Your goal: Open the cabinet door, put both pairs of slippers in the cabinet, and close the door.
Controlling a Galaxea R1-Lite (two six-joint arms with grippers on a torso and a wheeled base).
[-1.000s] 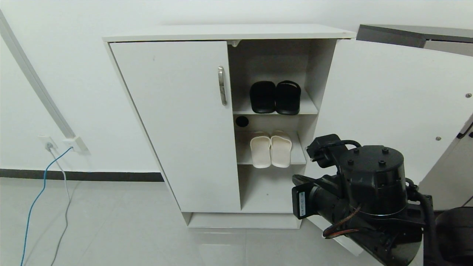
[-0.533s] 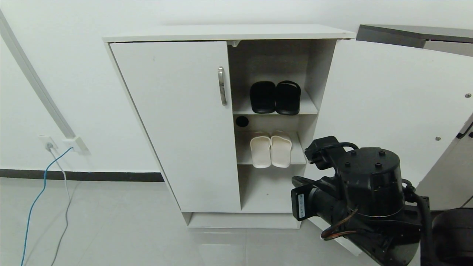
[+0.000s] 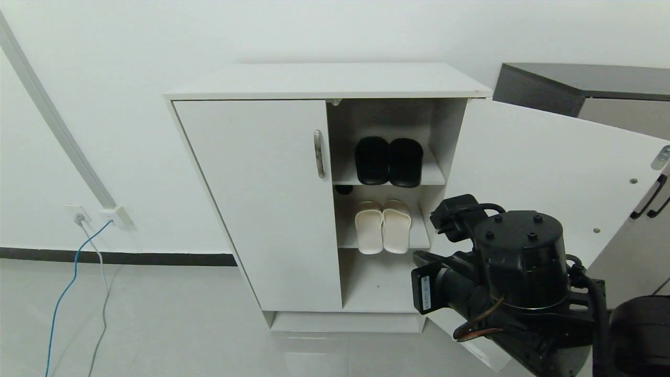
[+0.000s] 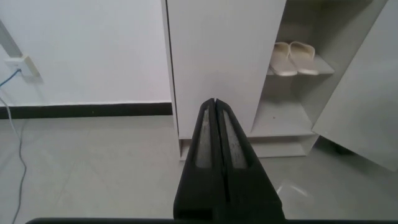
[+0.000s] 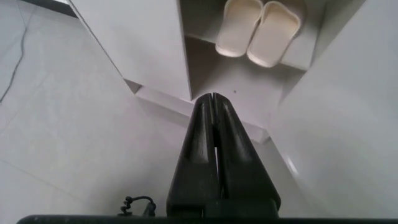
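The white cabinet point(image 3: 324, 81) stands against the wall with its left door point(image 3: 256, 199) closed and its right door point(image 3: 539, 173) swung wide open. A black pair of slippers point(image 3: 388, 161) lies on the upper shelf. Below it, a white pair of slippers point(image 3: 382, 225) lies on the middle shelf, toes inward. My right arm point(image 3: 502, 277) hangs low in front of the open door. Its gripper point(image 5: 213, 98) is shut and empty, above the floor before the cabinet base, below the white slippers point(image 5: 258, 25). My left gripper point(image 4: 214, 102) is shut and empty, facing the closed door from a distance.
A metal handle point(image 3: 317, 154) sits on the closed door's inner edge. A dark-topped cabinet point(image 3: 586, 89) stands right behind the open door. A wall socket point(image 3: 78, 214) with a blue cable point(image 3: 63, 298) is at the left. Bare tiled floor point(image 3: 157, 324) lies in front.
The whole head picture has shifted, with the cabinet lower and slightly smaller, so the camera moved. The slippers and doors stay as they were.
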